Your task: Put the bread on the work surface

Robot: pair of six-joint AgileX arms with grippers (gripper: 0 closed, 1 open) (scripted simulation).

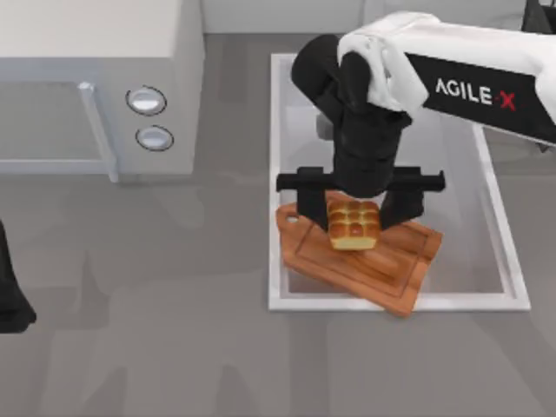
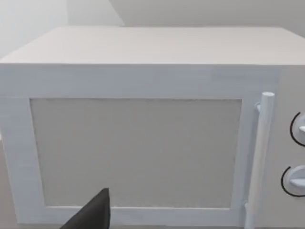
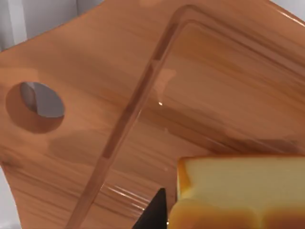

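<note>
Our right gripper (image 1: 359,201), fingers spread wide, straddles golden-brown pull-apart bread (image 1: 354,225) resting on reddish-brown wooden cutting board (image 1: 395,269); only withdrawal remains.

A white microwave (image 1: 100,82) stands at the grey table's (image 1: 156,330) left, a shallow white tray (image 1: 504,226) at its right.

The bread (image 1: 354,224) lies on the work surface (image 1: 382,265), inside the tray (image 1: 504,217) right of the microwave (image 1: 95,78).

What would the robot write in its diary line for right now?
right gripper: open, around bread | bread: on cutting board | left arm: parked at table's left edge
</note>
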